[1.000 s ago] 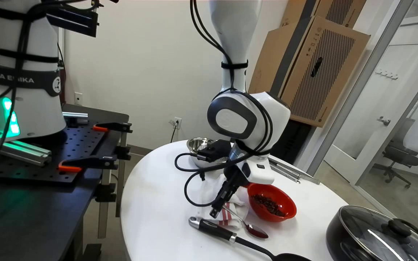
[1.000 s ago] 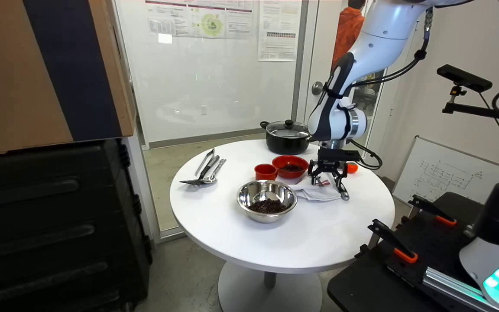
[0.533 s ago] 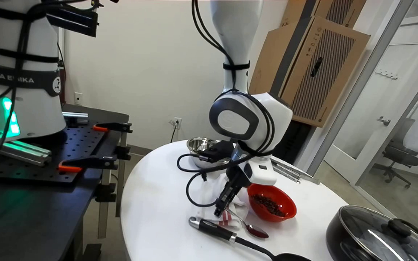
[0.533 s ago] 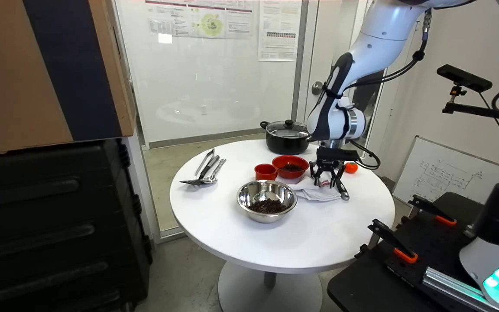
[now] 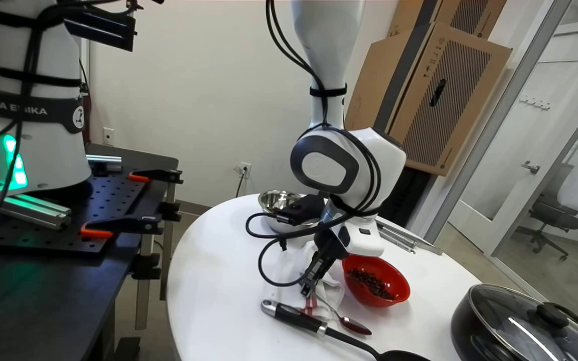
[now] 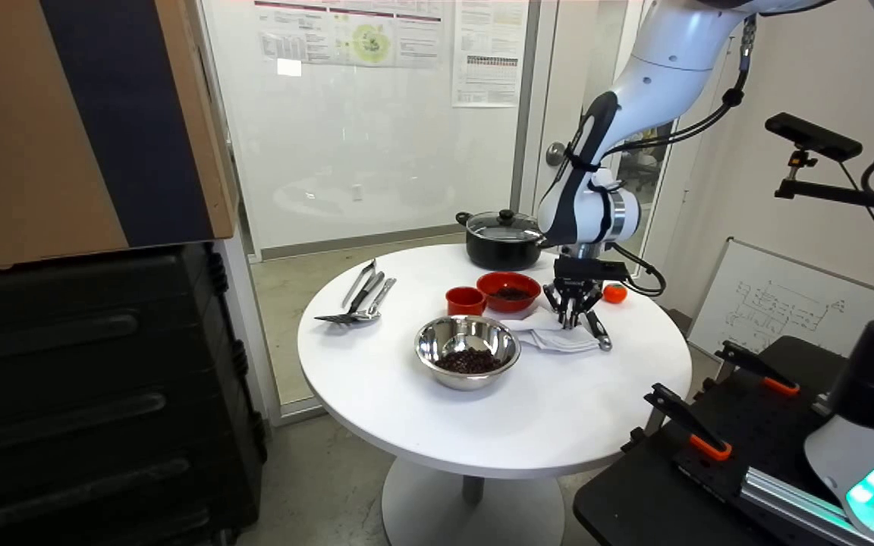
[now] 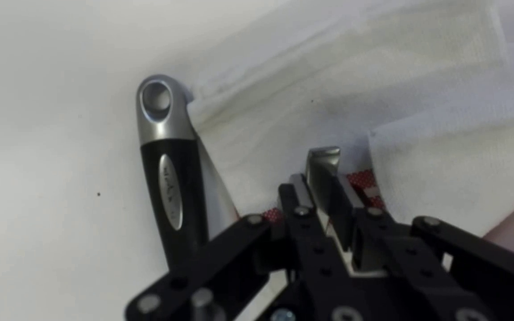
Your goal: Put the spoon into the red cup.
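Over the cloth [image 7: 275, 129], in the wrist view, the spoon [image 7: 323, 161] is pinched near its handle end by the gripper [image 7: 322, 183]; the pads [image 7: 302, 191] are pressed to both sides of the metal, with only the handle left between them. The handle tip is left sticking out past them. A black-handled tool [image 7: 172, 183] is laid just beside the cloth, silver end toward the top.

In an exterior view, the gripper is tilted, fingers down at the cloth. The spoon is slanted away from it, scoop past the cloth edge over the white table [image 5: 208, 291]; contact with the table can't be told. The red bowl [image 5: 398, 275] is set to the right, part filled with dark bits [image 5: 369, 283]. A lidded pot [image 5: 510, 331] is partly cropped at far right.

In an exterior view, the cup [image 6: 466, 306] is stood upright just beside the red bowl and the steel bowl [image 6: 464, 383]; whether they touch can't be told. The gripper is held well apart from the cup. A tomato [image 6: 614, 293] is set just right of the gripper; utensils [image 6: 368, 289] are laid together at left.
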Tool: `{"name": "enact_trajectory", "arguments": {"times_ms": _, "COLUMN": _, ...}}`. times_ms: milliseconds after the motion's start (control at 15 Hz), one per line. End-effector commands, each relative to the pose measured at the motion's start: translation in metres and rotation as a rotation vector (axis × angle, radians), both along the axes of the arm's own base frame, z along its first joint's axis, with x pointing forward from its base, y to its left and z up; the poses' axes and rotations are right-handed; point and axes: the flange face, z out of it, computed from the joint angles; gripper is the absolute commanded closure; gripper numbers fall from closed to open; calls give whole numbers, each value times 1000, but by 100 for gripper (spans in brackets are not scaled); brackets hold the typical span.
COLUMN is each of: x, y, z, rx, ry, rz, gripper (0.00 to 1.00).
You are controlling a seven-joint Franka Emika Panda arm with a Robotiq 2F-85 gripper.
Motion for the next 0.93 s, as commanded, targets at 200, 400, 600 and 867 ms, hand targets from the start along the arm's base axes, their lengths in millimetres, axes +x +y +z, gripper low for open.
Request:
{"name": "enact_trajectory", "arguments": {"times_ms": 200, "x": 4, "y": -13, "z": 25, "rx": 27, "ry": -64, "rz": -42, "gripper": 96}}
{"name": "enact_trajectory", "arguments": {"times_ms": 400, "x": 5, "y": -21, "z": 51, "rx": 35, "ry": -117, "rz": -38, "gripper": 96}}
{"name": "enact_trajectory", "arguments": {"times_ms": 600, "x": 2, "y": -19, "z": 75, "rx": 23, "ry": -128, "rz": 54, "gripper": 96}}
{"name": "enact_trajectory", "arguments": {"times_ms": 867, "x": 4, "y": 7, "z": 102, "rx": -26, "ry": -98, "rz": 274, "gripper": 96}}
